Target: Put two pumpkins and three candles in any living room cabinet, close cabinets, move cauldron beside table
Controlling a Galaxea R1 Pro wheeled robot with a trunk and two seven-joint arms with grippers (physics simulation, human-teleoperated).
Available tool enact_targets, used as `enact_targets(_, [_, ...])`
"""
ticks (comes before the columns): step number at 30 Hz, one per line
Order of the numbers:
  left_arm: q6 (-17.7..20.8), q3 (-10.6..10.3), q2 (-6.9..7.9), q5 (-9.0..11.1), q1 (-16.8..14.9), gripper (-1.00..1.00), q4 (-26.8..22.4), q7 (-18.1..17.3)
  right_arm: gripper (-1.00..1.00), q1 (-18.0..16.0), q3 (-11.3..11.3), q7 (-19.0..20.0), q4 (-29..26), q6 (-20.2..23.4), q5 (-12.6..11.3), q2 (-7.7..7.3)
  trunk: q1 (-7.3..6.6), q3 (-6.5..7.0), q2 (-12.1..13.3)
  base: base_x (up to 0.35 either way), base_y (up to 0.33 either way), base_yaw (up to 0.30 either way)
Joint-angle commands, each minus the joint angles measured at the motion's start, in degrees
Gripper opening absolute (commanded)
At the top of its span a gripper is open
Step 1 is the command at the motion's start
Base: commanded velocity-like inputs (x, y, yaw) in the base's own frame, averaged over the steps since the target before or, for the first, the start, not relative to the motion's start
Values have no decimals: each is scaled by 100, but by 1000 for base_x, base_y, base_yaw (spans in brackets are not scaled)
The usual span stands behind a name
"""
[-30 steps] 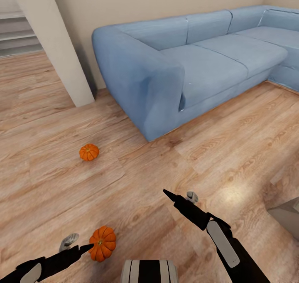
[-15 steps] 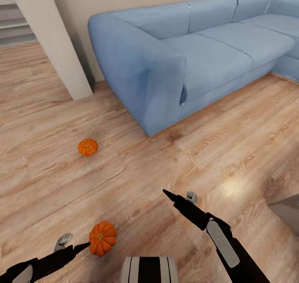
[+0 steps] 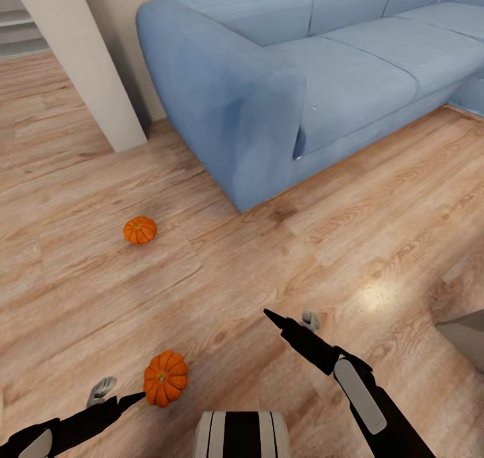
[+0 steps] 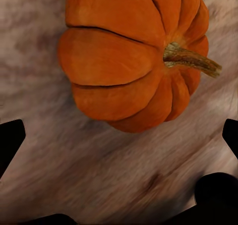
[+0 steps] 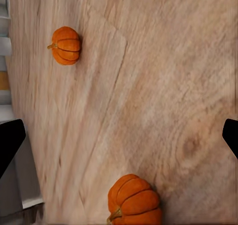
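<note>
The head camera has tilted or the base has rolled: over the last second the sofa (image 3: 302, 74) and pillar (image 3: 81, 61) have slid up the head view, and both pumpkins with them. That is camera travel, not the pumpkins moving.

Near pumpkin (image 3: 165, 378) sits on the wood floor (image 3: 376, 229) at about 7 o'clock in the head view. A second ago it was level with the left end effector's dark tip; now it lies a little beyond it, just ahead of the left end effector (image 3: 114, 394). Left wrist view: the same pumpkin (image 4: 134, 56) fills the far half, stem lying sideways, the dark fingertips (image 4: 10, 140) wide apart at either edge, nothing between them.

Far pumpkin (image 3: 140, 230) rests at about 9 o'clock, well apart from the near one, out in the open between pillar and sofa arm.

Right end effector (image 3: 292, 319) hangs over bare floor at about 5 o'clock, fingers spread. Its wrist view takes in both pumpkins on the boards.

A grey slab corner (image 3: 464, 333) pokes in at 4 o'clock; cannot tell what it is.

Judgement: approach phase for the first pickup. The left arm is lined up on the near pumpkin, no contact yet. It needs to reach forward and close around the ribs. Nothing is stowed so far.
</note>
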Motion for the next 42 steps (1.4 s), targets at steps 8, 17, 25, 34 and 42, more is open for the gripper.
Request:
enact_targets(8, [45, -9, 24, 62, -3, 100, -3, -522, 100, -2, 5, 29, 7, 22, -41, -3, 1, -26, -3, 0, 0, 0])
enact_targets(17, [65, 457, 486, 208, -29, 100, -68, -931, 100, -2, -3, 52, 15, 22, -47, -17, 1, -26, -3, 0, 0, 0])
enact_targets(25, [75, 874, 733, 210, -44, 100, -79, -1172, 100, -2, -4, 46, 15, 22, -45, -12, 1, -26, -3, 0, 0, 0])
enact_targets(34, [63, 893, 660, 212, -46, 100, -276, -652, 100, -3, -4, 28, 15, 22, -41, -4, 1, -26, -3, 0, 0, 0])
enact_targets(42, [19, 886, 424, 212, -47, 100, -297, -300, 100, -4, 27, 45, -120, 34, -36, -26, 1, -26, -3, 0, 0, 0])
